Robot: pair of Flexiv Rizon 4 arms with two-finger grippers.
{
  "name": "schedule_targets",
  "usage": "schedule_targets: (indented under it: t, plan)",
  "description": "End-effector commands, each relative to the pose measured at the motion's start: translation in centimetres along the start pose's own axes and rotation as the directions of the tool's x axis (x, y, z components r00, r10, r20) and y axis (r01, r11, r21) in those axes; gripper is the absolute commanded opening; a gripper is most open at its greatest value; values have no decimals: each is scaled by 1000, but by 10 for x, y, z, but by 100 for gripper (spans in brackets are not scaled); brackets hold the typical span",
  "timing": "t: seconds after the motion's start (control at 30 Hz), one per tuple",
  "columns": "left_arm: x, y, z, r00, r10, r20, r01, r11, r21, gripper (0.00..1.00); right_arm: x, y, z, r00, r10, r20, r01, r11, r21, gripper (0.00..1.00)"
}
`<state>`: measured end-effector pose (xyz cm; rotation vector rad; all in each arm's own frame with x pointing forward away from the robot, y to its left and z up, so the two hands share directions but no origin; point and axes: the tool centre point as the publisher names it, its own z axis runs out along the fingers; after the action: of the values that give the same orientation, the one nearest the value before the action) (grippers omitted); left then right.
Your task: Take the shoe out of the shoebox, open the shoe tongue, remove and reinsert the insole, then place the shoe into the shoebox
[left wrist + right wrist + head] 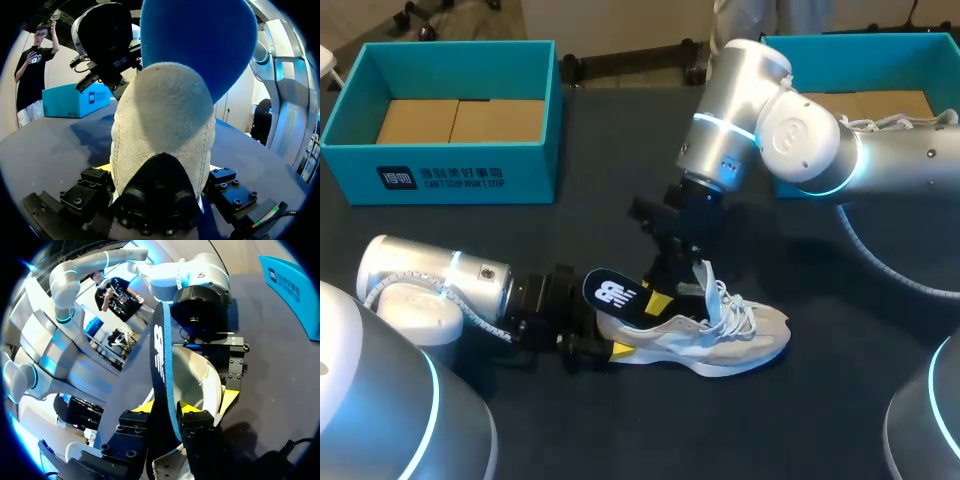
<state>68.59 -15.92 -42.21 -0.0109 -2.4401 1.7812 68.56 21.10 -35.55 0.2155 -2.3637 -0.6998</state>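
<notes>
The grey and white lace-up shoe lies on the dark table, its heel squeezed by the left gripper. The right gripper pinches the dark blue foam insole sticking out of it. I think it is best to slide it slowly and hold the shoe firm.

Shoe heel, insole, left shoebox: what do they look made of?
Shoe heel: pale suede-like, matte, fuzzy nap shows; possibly synthetic. Insole: dark blue, thin, curving, likely foam with a fabric top. Left shoebox: teal cardboard by its look, matte walls, bare brown flaps for a floor.
</notes>
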Motion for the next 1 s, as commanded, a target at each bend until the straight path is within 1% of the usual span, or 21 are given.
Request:
schedule_targets:
  t: [0.03,0.23,0.37,0.43,0.53,0.57,0.7,0.77,0.87,0.97,1.0]
  plan:
    - [0,2,0,1000,0,4,0,1000,-2,0,0,0,3,1000,-24,-7,24,1000,-18,27]
    - [0,2,0,1000,0,4,0,1000,-2,0,0,7,1,999,-42,-11,41,999,-36,22]
    - [0,2,0,1000,0,4,0,1000,-2,0,-2,12,3,999,-51,-17,50,998,-35,22]
    - [0,2,0,1000,0,4,0,1000,-2,0,-3,13,4,998,-53,-22,52,998,-34,19]
    - [0,2,0,1000,0,4,0,1000,-2,0,-3,14,5,998,-51,-27,51,998,-35,12]
    - [0,2,0,1000,0,4,0,1000,-2,0,-3,14,5,998,-49,-29,48,998,-34,1]
    - [0,2,0,1000,0,4,0,1000,-2,0,0,15,4,999,-40,-20,39,998,-45,0]
    - [0,2,0,1000,0,4,0,1000,-2,0,2,18,0,999,-44,-4,44,998,-48,0]
    - [0,2,0,1000,0,4,0,1000,-2,0,6,24,-7,998,-58,21,59,996,-60,0]
    - [0,2,0,1000,0,4,0,1000,-2,0,11,36,-18,994,-100,44,104,990,-92,0]
    - [0,2,0,1000,0,4,0,1000,-2,0,11,37,-19,994,-105,44,108,989,-96,0]
